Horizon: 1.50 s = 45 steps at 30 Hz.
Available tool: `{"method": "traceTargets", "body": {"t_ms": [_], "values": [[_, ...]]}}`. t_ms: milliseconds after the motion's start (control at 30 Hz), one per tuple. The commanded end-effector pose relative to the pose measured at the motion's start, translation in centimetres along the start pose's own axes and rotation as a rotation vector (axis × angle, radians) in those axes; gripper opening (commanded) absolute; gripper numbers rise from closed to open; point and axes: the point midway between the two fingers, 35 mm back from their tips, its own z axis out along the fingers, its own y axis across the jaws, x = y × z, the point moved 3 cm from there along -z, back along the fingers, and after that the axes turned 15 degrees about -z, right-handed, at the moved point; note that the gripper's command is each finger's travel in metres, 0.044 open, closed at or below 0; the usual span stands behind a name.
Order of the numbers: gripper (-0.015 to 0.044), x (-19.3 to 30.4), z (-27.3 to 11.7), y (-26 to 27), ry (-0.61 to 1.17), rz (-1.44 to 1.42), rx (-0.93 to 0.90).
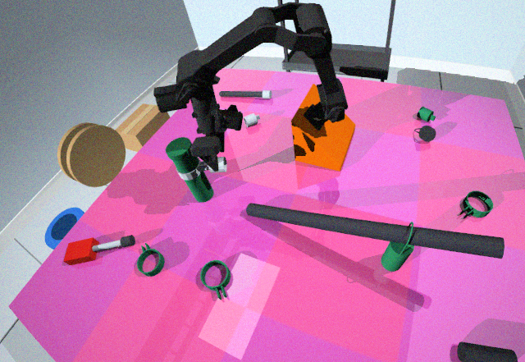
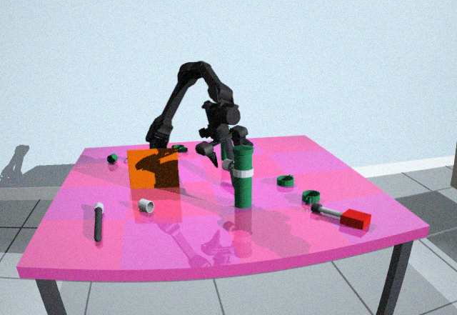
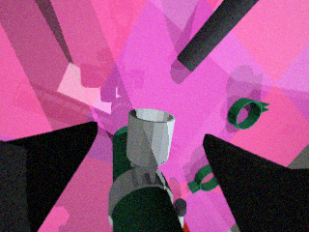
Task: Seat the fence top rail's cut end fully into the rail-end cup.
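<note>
The green big post (image 1: 201,190) (image 2: 243,193) (image 3: 140,213) stands upright. Its pale brace band (image 1: 189,175) (image 2: 243,173) sits a little above mid-height. The grey rail-end cup (image 1: 221,164) (image 2: 227,164) (image 3: 151,145) juts from the band, open mouth outward. The dark rail (image 1: 321,222) (image 3: 217,36) passes through the loop cap (image 1: 410,235) on the short green post; its near end is apart from the cup. My gripper (image 1: 217,161) (image 2: 233,155) (image 3: 152,132) is open and empty beside the post. Its fingers flank the cup in the wrist view, clear of the rail.
An orange panel (image 1: 326,150) (image 2: 136,171) stands near the arm base. A loose white cup (image 1: 251,119) (image 2: 146,206) and a white-tipped dark rod (image 1: 244,93) (image 2: 98,224) lie behind the post. Several green ring bands and a red-ended tool (image 1: 80,251) (image 2: 355,218) lie about.
</note>
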Motion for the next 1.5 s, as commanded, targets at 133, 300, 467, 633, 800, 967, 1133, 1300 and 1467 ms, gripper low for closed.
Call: {"method": "traceTargets", "body": {"t_ms": [133, 300, 467, 633, 800, 967, 1133, 1300, 1467], "values": [[0.0440, -0.1, 1.5, 0.0, -0.007, 0.007, 0.004], [0.0440, -0.2, 2.4, -0.1, -0.008, 0.007, 0.005], [0.0440, -0.2, 3.2, -0.1, -0.008, 0.006, 0.006], [0.0440, -0.3, 4.0, -0.1, -0.009, 0.006, 0.007], [0.0414, -0.4, 4.4, -0.1, -0.010, 0.006, 0.007], [0.0282, -0.4, 4.4, -0.1, -0.010, 0.006, 0.007], [0.0151, -0.4, 4.4, -0.1, -0.010, 0.006, 0.007], [0.0059, -0.4, 4.4, -0.1, -0.009, 0.009, 0.007], [0.0000, -0.3, 4.5, -0.5, 0.003, 0.057, 0.003]]}}
